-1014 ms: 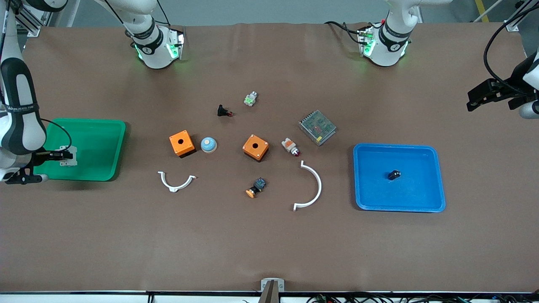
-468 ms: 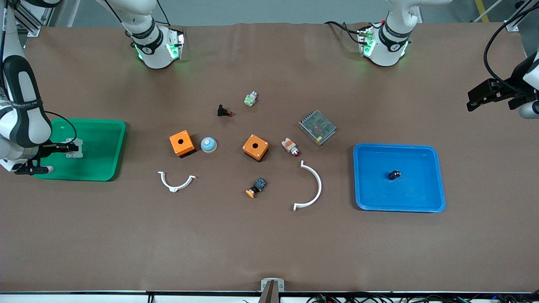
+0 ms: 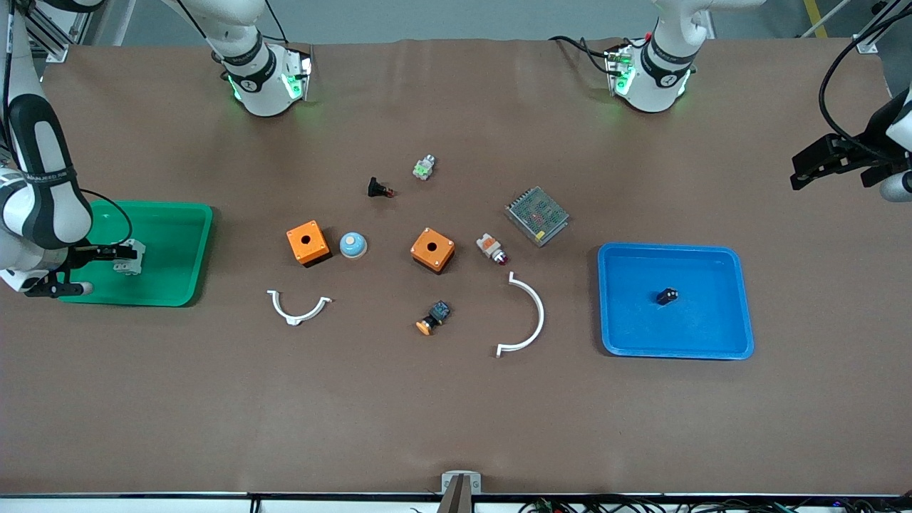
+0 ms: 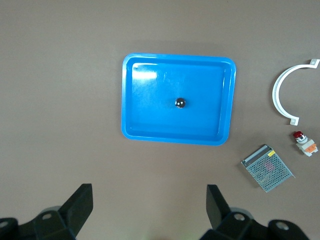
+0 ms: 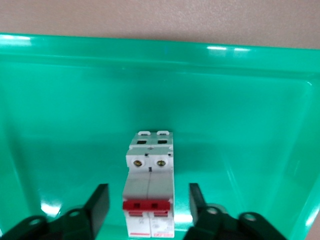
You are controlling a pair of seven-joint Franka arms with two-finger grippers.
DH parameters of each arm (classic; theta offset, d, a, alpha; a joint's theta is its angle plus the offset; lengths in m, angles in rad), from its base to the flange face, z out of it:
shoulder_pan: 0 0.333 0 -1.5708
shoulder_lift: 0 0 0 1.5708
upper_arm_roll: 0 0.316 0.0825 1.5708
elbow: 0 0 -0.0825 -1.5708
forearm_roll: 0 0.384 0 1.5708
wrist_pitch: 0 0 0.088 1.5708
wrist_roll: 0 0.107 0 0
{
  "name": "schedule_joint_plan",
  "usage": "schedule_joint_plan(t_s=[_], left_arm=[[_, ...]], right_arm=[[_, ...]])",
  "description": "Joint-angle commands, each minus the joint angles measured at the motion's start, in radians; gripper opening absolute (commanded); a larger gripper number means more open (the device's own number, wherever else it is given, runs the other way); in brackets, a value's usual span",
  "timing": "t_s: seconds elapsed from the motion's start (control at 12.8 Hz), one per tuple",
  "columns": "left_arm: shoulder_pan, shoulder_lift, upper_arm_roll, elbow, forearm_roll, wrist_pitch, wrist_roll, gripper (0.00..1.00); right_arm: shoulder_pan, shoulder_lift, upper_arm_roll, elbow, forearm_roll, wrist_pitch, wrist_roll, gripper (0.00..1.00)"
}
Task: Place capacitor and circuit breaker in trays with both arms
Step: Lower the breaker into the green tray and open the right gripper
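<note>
the capacitor (image 3: 667,296), a tiny near-black stub, lies near the middle of the blue tray (image 3: 741,299). the circuit breaker (image 5: 150,192), white with red toggles, lies in the green tray (image 5: 250,100).

Worktop (image 3: 456,413): uniform brown. Circuit breaker (image 5: 149,196): white body, red toggles, in a green tray (image 5: 260,110). Capacitor (image 3: 667,296): near-black, in a blue tray (image 3: 741,299). Two junction boxes (image 3: 308,243) (image 3: 432,249): orange. Dome part (image 3: 353,245): light blue. Two curved brackets (image 3: 299,308) (image 3: 527,313): white. Power supply (image 3: 537,215): grey perforated mesh. Both claws (image 4: 150,210) (image 5: 149,212): black.
</note>
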Motion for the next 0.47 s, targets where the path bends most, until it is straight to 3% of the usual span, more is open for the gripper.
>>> schedule_joint_plan(t_s=[0.0, 0.23, 0.39], left_arm=[[0.002, -0.016, 0.006, -0.013, -0.015, 0.017, 0.019, 1.00], [0.001, 0.001, 0.004, -0.013, -0.014, 0.042, 0.017, 1.00], [-0.009, 0.008, 0.006, -0.013, -0.011, 0.062, 0.010, 1.00]], right_arm=[[0.012, -0.079, 0.017, 0.066, -0.014, -0.151, 0.029, 1.00], [0.075, -0.087, 0.020, 0.267, -0.011, -0.346, 0.091, 1.00], [0.136, -0.087, 0.023, 0.380, -0.010, -0.405, 0.097, 1.00]])
